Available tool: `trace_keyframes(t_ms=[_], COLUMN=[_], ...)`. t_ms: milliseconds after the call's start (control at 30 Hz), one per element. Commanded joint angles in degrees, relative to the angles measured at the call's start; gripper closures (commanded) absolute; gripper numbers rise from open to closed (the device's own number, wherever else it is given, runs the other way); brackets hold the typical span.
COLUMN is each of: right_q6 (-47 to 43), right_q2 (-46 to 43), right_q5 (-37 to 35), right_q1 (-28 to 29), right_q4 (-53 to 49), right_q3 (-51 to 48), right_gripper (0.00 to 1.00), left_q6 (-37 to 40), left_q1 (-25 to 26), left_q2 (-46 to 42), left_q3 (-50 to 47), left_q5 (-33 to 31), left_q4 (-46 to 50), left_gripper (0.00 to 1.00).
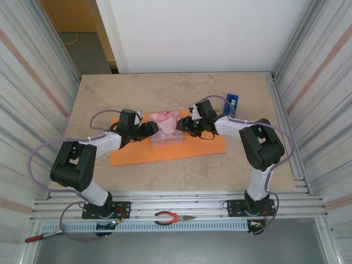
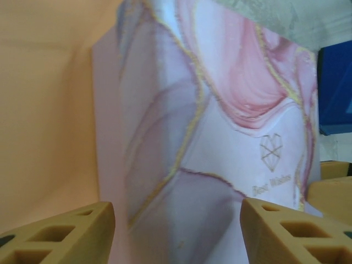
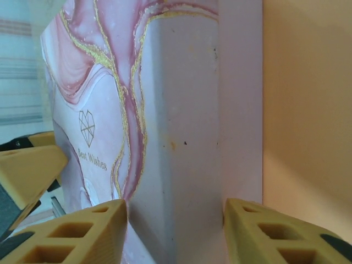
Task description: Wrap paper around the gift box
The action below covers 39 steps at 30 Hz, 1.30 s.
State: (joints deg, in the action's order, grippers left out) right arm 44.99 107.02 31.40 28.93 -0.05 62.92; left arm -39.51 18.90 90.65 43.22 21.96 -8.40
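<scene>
A beige stone-look tabletop (image 1: 110,93) spans the middle. Towards one o'clock on it stands a small blue tape dispenser (image 1: 232,103). At six o'clock, orange-handled pliers (image 1: 173,219) lie on the slotted metal rails (image 1: 181,203). A red-handled screwdriver (image 1: 41,237) lies at seven o'clock. Striped walls (image 1: 33,82) stand at three and nine o'clock.

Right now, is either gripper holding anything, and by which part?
It cannot be told. The left gripper and right gripper each straddle the box at opposite ends, jaws apart, but whether either is actually pinching it is not visible.
</scene>
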Motion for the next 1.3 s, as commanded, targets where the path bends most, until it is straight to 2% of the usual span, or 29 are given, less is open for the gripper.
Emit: trace_keyframes(t_ms=[0,200,833,1267], right_q6=[0.59,0.92,2.15,2.12], right_q2=[-0.98,-3.85,-3.92,-4.18], right_q5=[0.43,0.14,-0.97,-0.63], right_q1=[0.43,0.44,0.30,-0.10], right_q4=[-0.40,-0.37,2.29,2.40], right_q3=[0.94,-0.03,-4.73,-3.48], right_gripper=[0.56,0.62,0.61,0.62], left_q6=[-0.39,-0.74,0.21,0.31], left_q1=[0.69,1.58,2.84,2.81], left_q2=[-0.85,-3.00,-1.85,-1.31], left_q3=[1.86,1.94,0.22,-1.61], left_q5=[1.05,0.99,-1.66,-1.74], left_q4=[-1.84,-1.44,-1.10,-1.79], left_gripper=[0.40,0.40,0.39,0.39])
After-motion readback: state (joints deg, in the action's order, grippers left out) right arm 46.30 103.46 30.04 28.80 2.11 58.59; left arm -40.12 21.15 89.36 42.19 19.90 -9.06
